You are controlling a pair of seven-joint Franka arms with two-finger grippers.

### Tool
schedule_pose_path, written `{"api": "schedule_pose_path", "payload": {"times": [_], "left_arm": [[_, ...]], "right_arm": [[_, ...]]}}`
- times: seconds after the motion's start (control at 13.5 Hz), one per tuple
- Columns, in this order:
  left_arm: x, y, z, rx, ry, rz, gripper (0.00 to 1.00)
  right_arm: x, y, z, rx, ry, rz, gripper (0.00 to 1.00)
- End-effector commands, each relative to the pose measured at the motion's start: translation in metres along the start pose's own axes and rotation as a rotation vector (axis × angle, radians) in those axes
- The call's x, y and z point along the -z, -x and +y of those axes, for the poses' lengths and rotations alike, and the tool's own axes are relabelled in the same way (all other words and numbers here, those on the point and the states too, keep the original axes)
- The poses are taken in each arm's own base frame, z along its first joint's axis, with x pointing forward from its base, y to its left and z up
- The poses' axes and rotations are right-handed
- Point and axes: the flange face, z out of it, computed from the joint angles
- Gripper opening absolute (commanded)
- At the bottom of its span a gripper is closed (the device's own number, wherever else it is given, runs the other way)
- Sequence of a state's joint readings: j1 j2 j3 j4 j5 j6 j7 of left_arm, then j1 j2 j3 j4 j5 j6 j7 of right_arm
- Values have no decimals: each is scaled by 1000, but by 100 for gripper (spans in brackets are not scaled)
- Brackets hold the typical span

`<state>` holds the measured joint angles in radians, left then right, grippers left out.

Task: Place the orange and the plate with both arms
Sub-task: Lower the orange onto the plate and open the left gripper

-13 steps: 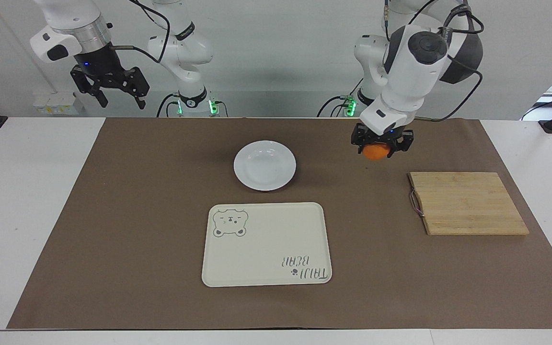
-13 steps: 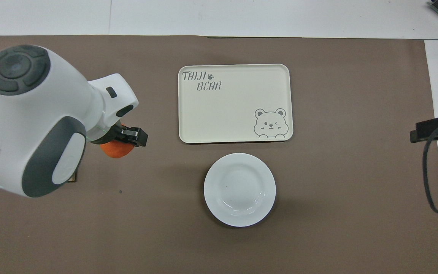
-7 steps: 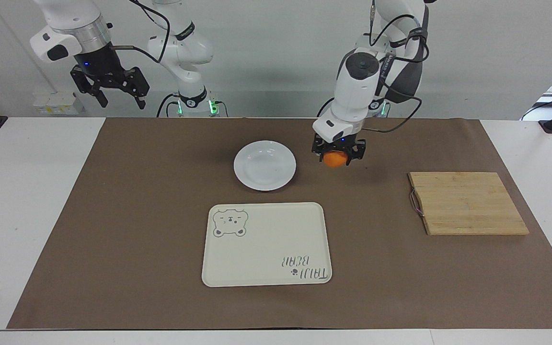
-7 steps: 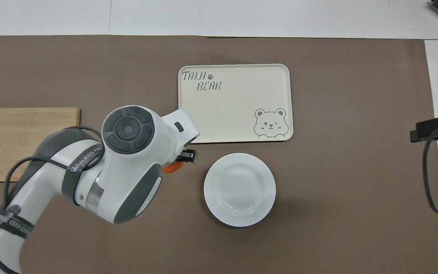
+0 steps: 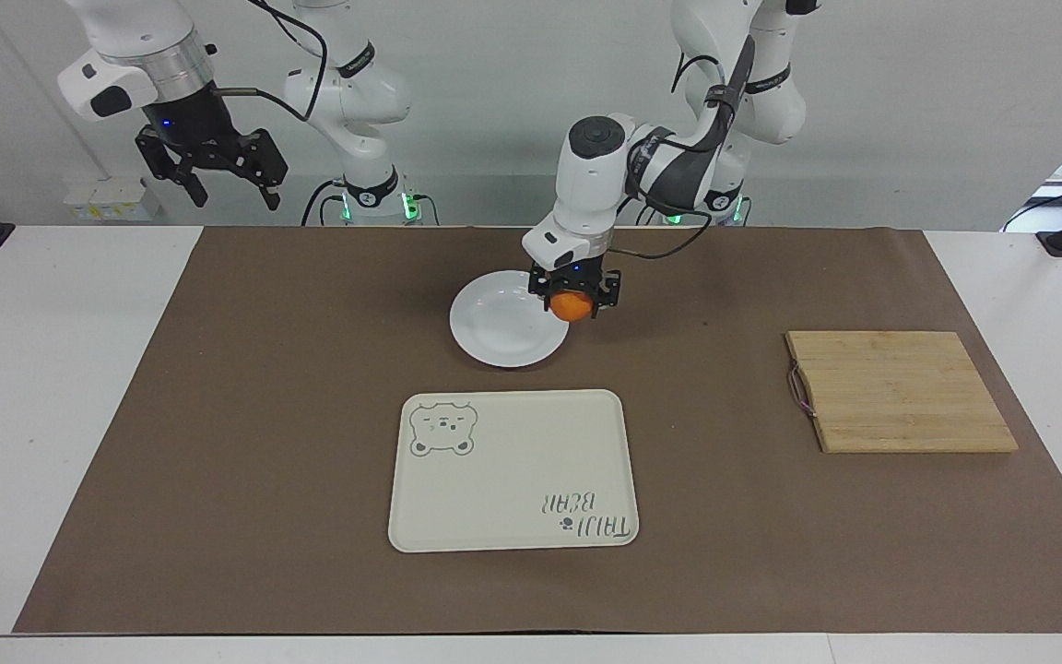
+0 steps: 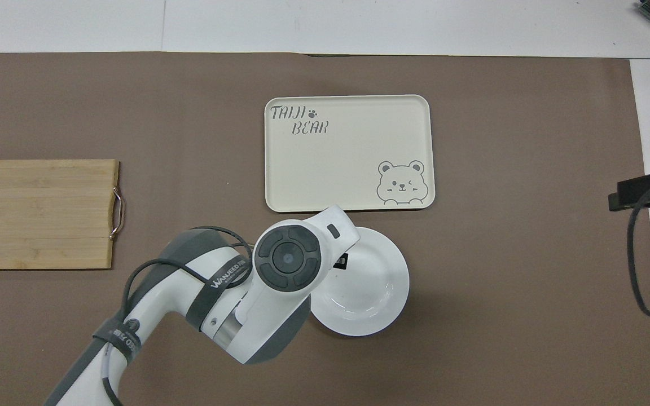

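My left gripper is shut on the orange and holds it in the air over the rim of the white plate at its left-arm side. In the overhead view the left arm covers the orange and part of the plate; only a bit of the left gripper shows. The plate lies on the brown mat, nearer to the robots than the cream bear tray. My right gripper is open and empty, waiting high above the right arm's end of the table; in the overhead view only its edge shows.
A wooden cutting board with a metal handle lies toward the left arm's end of the table, also in the overhead view. The cream tray lies just farther from the robots than the plate. A brown mat covers the table.
My left gripper has carried the orange sideways from near the cutting board to over the plate's rim, and much lower. The right arm has not moved.
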<state>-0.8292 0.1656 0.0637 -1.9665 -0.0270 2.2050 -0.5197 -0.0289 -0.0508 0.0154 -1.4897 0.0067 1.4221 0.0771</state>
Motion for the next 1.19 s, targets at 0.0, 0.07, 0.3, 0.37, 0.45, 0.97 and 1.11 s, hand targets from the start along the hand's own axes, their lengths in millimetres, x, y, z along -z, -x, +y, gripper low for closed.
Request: {"api": "schedule_pose_path", "payload": {"times": [0.0, 0.07, 0.3, 0.37, 0.45, 0.97, 1.11], "left_arm": [[-15, 6, 22, 43, 37, 48, 0], [-21, 6, 28, 38, 42, 56, 0], [-48, 17, 59, 56, 67, 85, 0], [-57, 17, 62, 59, 68, 88, 0], [-62, 14, 62, 58, 70, 94, 18], [-21, -1, 29, 111, 58, 85, 100], [10, -24, -16, 156, 52, 88, 100]], "right_arm": [[-1, -1, 2, 21, -18, 8, 100], [-1, -1, 3, 19, -18, 8, 100], [-1, -1, 4, 15, -19, 8, 100], [-1, -2, 6, 13, -18, 8, 100], [-1, -1, 8, 10, -17, 2, 100], [-21, -3, 19, -17, -139, -37, 100], [-44, -6, 12, -21, -226, -69, 100]]}}
